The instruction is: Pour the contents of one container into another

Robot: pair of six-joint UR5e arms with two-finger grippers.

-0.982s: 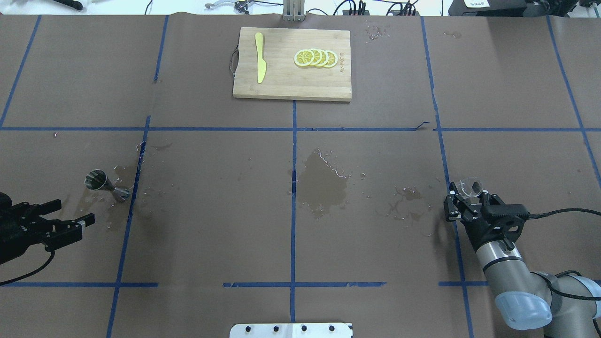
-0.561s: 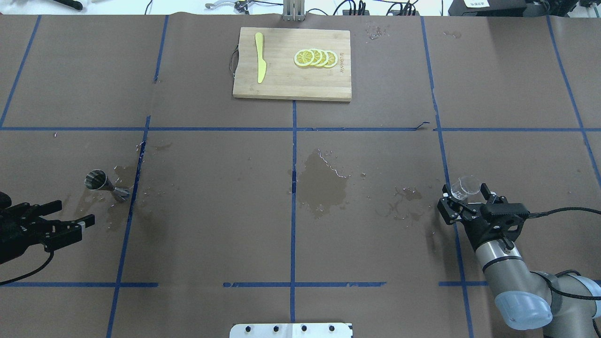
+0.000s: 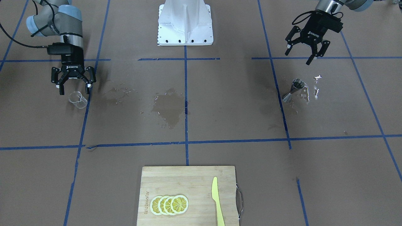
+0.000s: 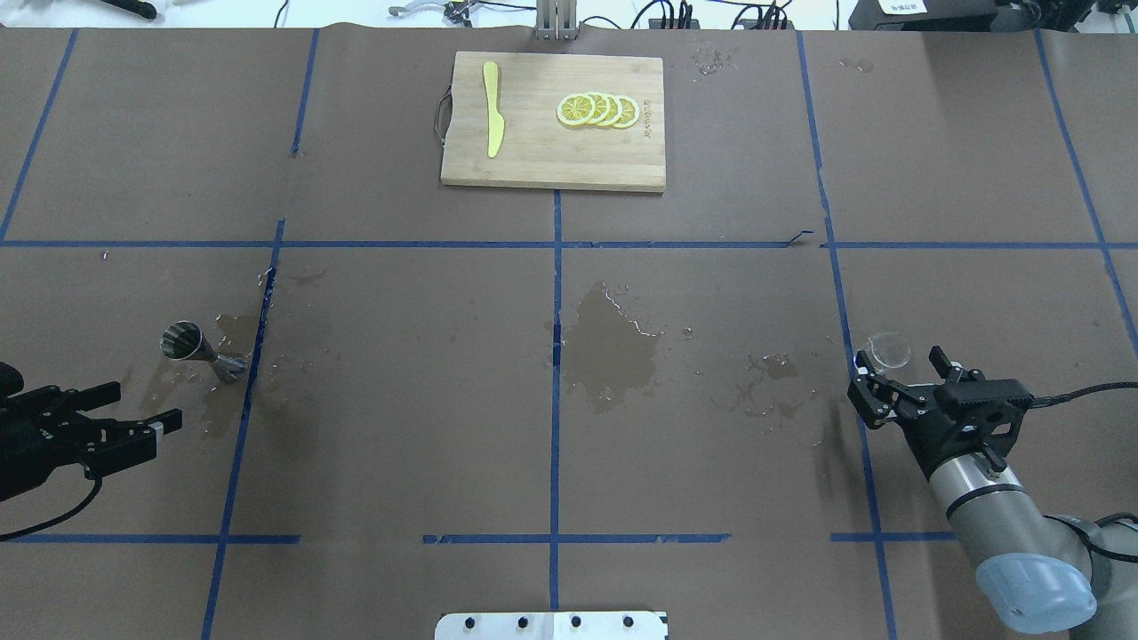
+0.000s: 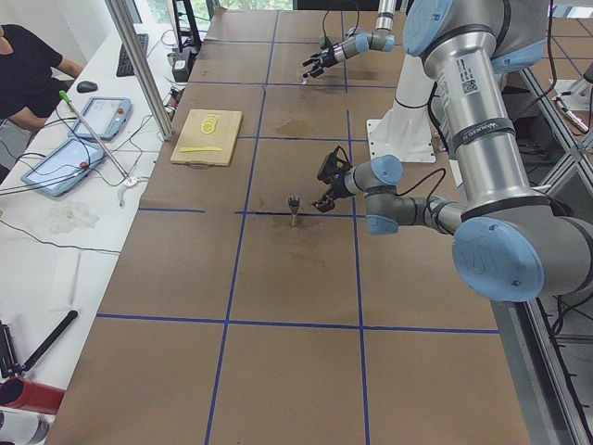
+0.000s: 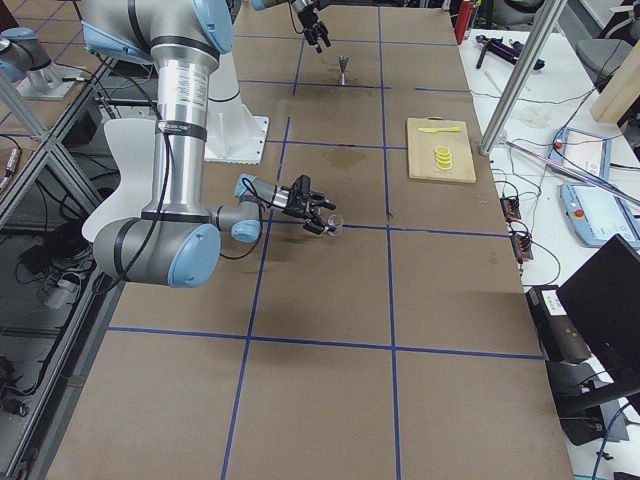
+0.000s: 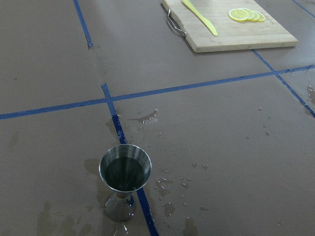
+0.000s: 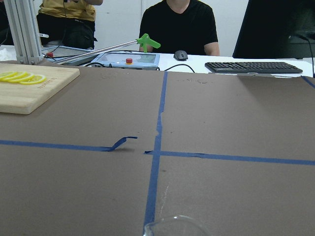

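A small clear beaker (image 4: 887,351) stands upright on the brown paper at the right, but at the left in the front view (image 3: 78,99); only its rim (image 8: 174,226) shows at the bottom of the right wrist view. My right gripper (image 4: 894,374) hangs open just behind the beaker, apart from it, as the front view (image 3: 74,90) shows. A steel jigger (image 4: 182,342) stands upright at the left among water drops, its cup dark inside (image 7: 125,172). My left gripper (image 4: 144,403) is open and empty, short of the jigger on the robot's side (image 3: 298,57).
A wooden cutting board (image 4: 551,164) with lemon slices (image 4: 597,109) and a yellow knife (image 4: 492,108) lies at the far middle. Wet patches (image 4: 613,347) darken the paper at the centre and beside the jigger. Blue tape lines cross the table. Operators sit beyond the far edge.
My right gripper, which stood around the beaker, has opened and risen slightly, leaving the beaker standing free. The left arm and the jigger have barely moved.
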